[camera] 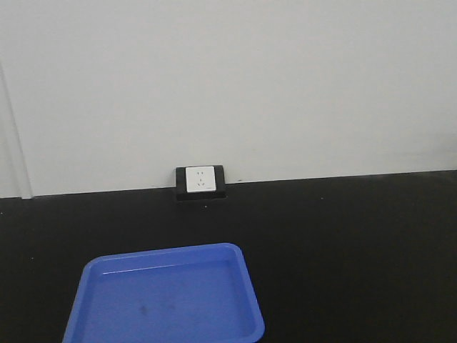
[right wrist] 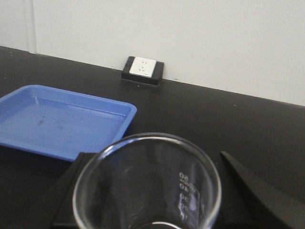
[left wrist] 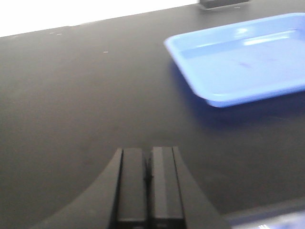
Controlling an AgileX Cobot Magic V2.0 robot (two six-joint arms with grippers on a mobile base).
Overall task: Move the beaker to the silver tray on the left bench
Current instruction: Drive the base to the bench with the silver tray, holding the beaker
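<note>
Beaker: the clear glass beaker (right wrist: 147,188) is inside my right tool (right wrist: 151,154), upright, its long axis vertical and its open mouth up toward the wrist camera. Printed graduations show on its 3 o'clock wall.
Beaker to tool: dead centre, at 12 o'clock from my right wrist, one black finger (right wrist: 259,191) hard against it at 3 o'clock and the other at 9 o'clock.
Right tool: I judge it closed on the beaker, since both fingers meet the glass. The base is clear of the table (right wrist: 228,124).
Left tool: my left tool (left wrist: 148,151) has its fingers pressed together on nothing, above bare black table.
Nearer arm: the right, which already has the glass.
Blue tray: the blue plastic tray (right wrist: 62,119) lies at 10 o'clock from the beaker, near but apart, and holds nothing.
Socket: a white socket (right wrist: 143,70) sits at 12 o'clock, at the table's back edge under the white wall (right wrist: 190,38).
Silver tray: in none of my views, so its direction from the beaker cannot be read here. I judge the carry must first turn away from this socket table.
</note>
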